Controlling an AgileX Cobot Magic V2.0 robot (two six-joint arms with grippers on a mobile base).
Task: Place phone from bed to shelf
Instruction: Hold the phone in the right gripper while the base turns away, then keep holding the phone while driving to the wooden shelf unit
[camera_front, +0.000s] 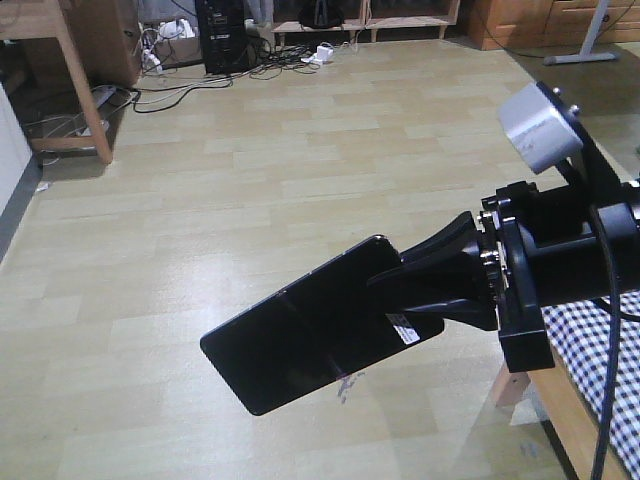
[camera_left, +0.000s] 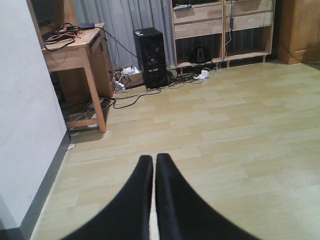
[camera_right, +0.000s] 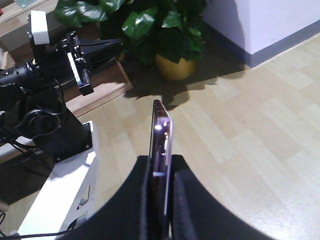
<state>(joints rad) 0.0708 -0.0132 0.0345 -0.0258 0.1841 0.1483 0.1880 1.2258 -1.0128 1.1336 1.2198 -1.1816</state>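
Right gripper (camera_front: 415, 290) pinches the phone (camera_front: 300, 335) by one short end, mid-frame over floor. Its long axis runs out from my gripper toward lower left. Left gripper (camera_left: 154, 165) is pressed together, empty. Shelf (camera_left: 247, 52) stands upper right in the left wrist view, well apart.

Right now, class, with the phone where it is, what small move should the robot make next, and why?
Probably drive the base toward the shelf at the far wall, grip unchanged. The phone is clamped by one end, out over bare floor, already off the bed, with the shelf across the room.
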